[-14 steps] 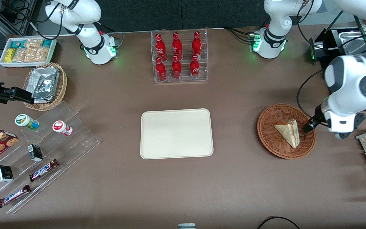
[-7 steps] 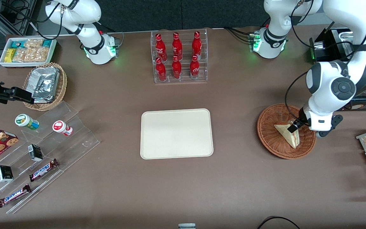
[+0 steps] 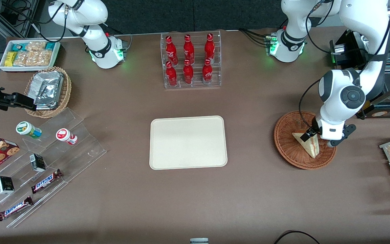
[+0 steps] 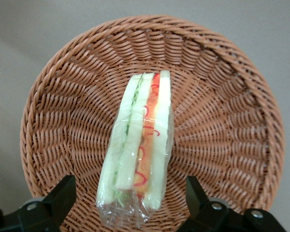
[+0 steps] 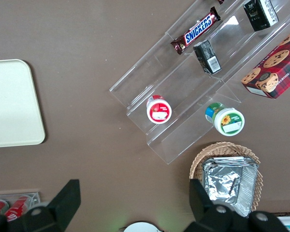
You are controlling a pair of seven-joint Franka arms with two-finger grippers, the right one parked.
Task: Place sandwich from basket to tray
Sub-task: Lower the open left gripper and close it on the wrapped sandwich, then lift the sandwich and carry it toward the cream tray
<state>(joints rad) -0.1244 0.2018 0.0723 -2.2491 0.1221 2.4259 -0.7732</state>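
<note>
I see the sandwich [image 4: 137,150] lying mid-basket [image 4: 222,87], below my claw's [image 4: 130,205] wide-apart fingers [image 4: 63,195], untouched; the tray [image 3: 188,142] sits at bench centre.

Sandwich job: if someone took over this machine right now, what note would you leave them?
Claw: open, low over the basket, fingers still above the sandwich, not gripping.
Sandwich: lying in the basket, toward the working arm's end of the table.
Tray: mid-table, nothing on it.
Done: approach only.
Left: lower to and close on the sandwich, lift it, carry it to the tray, release.
</note>
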